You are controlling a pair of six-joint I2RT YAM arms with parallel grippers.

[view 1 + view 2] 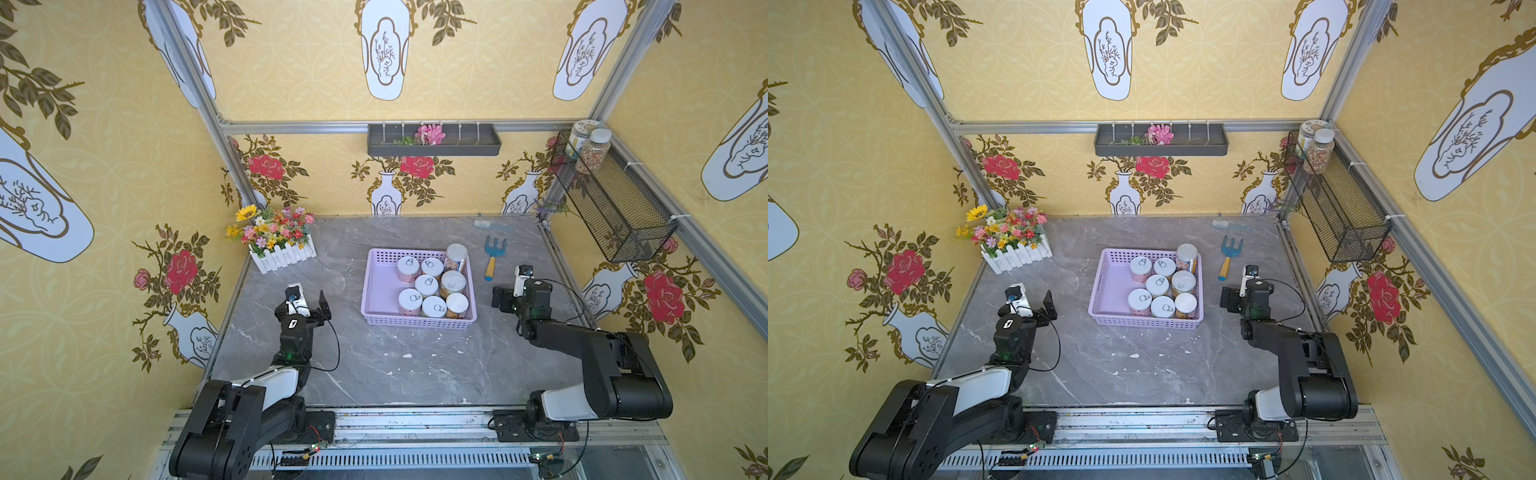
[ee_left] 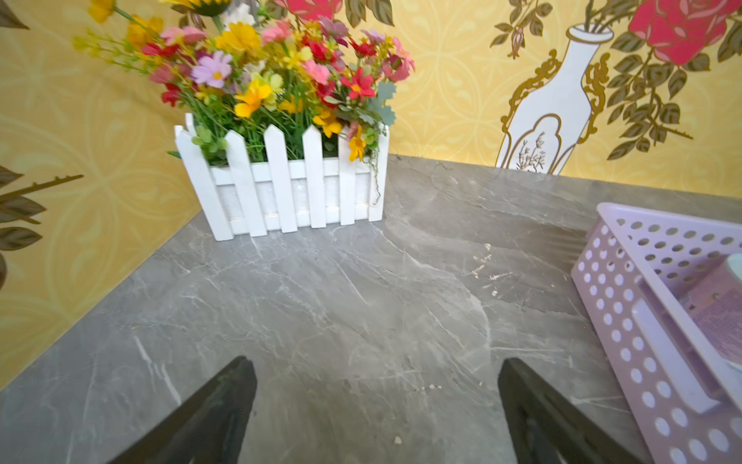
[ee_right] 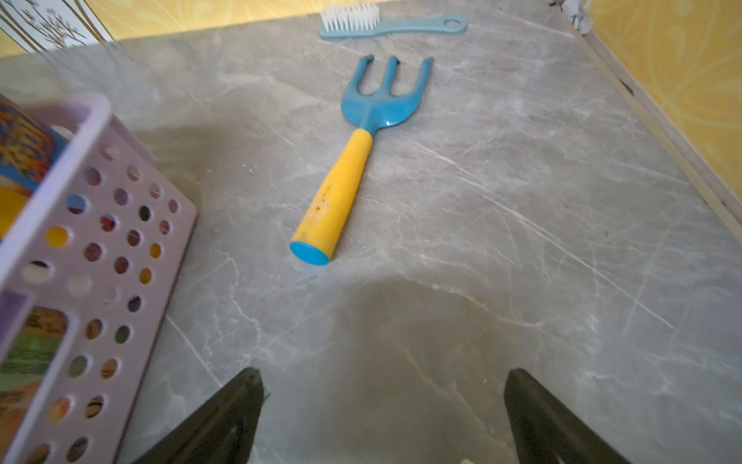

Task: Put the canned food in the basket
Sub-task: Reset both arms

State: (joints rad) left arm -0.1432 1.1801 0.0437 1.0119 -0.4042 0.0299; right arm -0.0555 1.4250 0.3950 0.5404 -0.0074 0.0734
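In both top views: lavender basket (image 1: 376,291) at centre of table (image 1: 374,365), eight cans (image 1: 426,285) upright inside, crowded toward its 3 o'clock wall. Silver pull-tab tops and white lids, labels mostly hidden from above. Spread wide and empty: left gripper (image 1: 307,305) at basket's 9 o'clock, right gripper (image 1: 519,295) at 3 o'clock.

Left wrist: basket cut off by frame, one pinkish can blurred.

Right wrist: coloured labels glimpsed through perforations, blurred; garden fork (image 3: 361,160) ahead.
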